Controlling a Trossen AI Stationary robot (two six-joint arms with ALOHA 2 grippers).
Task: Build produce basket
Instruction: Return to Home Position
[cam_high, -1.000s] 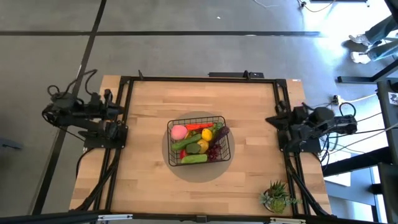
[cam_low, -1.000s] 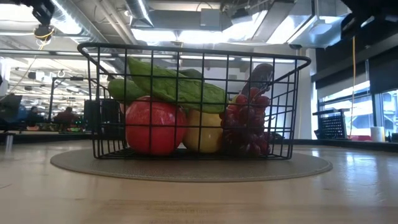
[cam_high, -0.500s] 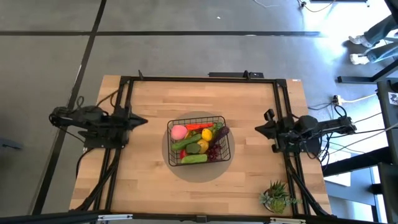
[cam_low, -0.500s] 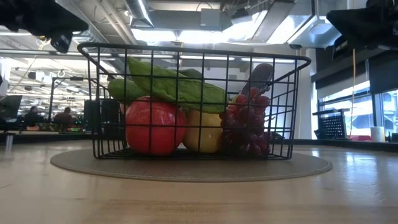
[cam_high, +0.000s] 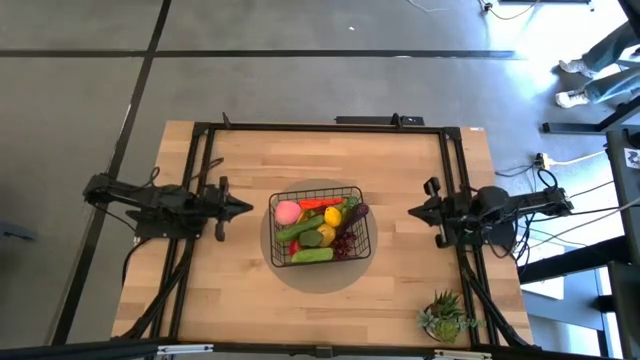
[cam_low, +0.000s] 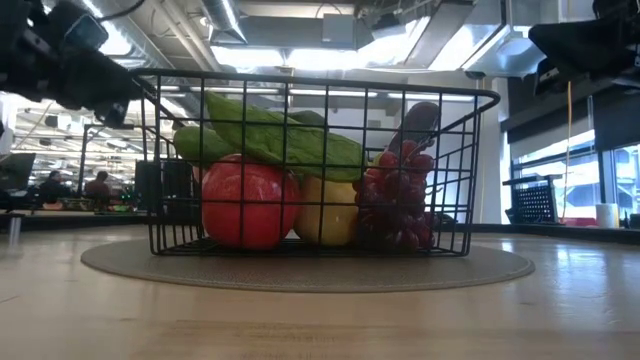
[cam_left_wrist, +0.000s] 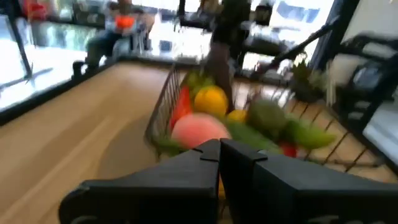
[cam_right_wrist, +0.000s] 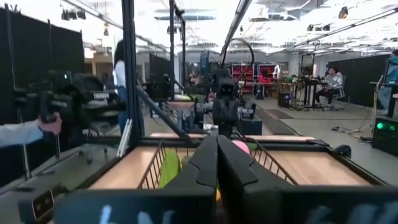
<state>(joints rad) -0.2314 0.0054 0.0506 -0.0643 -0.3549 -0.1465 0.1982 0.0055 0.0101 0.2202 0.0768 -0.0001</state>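
The black wire-mesh basket stands on a round grey mat at the table's middle, filled with produce: pink peach, yellow lemon, cucumbers, dark red grapes, a red tomato. My left gripper is shut and empty, left of the basket and above the table, pointing at it; the left wrist view shows its shut fingers before the peach. My right gripper is shut and empty, right of the basket.
A spiky green potted plant stands at the table's near right corner. A black frame runs along the table's edges. People show in the room beyond the table, and a hand in the right wrist view.
Both arms have unfolded from their places at the table's side edges and reached toward the basket. My left gripper has gone farthest toward the right, close to the basket's left side. My right gripper has gone left, then nearly stopped. The basket has kept still.
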